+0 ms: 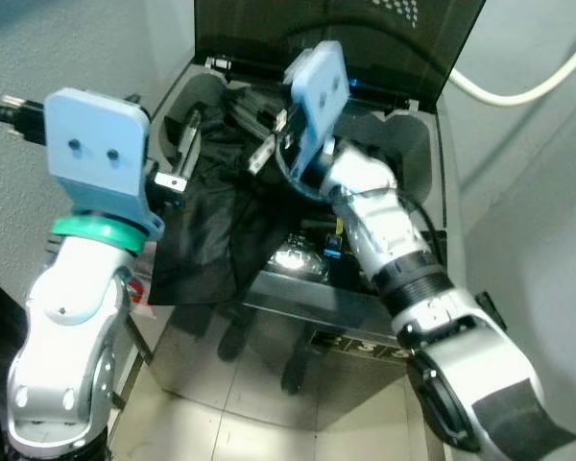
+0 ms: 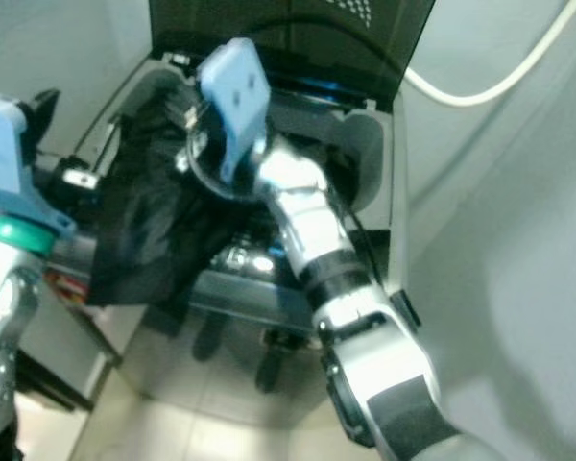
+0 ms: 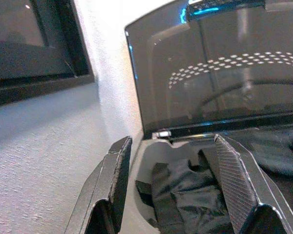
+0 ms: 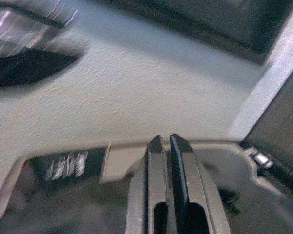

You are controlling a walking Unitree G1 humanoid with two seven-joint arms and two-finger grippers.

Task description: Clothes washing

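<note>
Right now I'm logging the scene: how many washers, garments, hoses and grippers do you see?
Washer: 1
Black garment: 1
White hose: 1
Grippers: 2, left gripper, right gripper
Total: 5

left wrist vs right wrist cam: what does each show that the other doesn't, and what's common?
Left wrist view alone: the left gripper with its fingers spread, the raised dark washer lid with its dotted pattern, and black clothing bunched at the machine's opening beyond the fingers.

Right wrist view alone: the right gripper with its fingers pressed together, and a grey rim of the washer below the wall. No cloth is pinched there.

Both: the light textured wall and a dark framed panel set in it.
</note>
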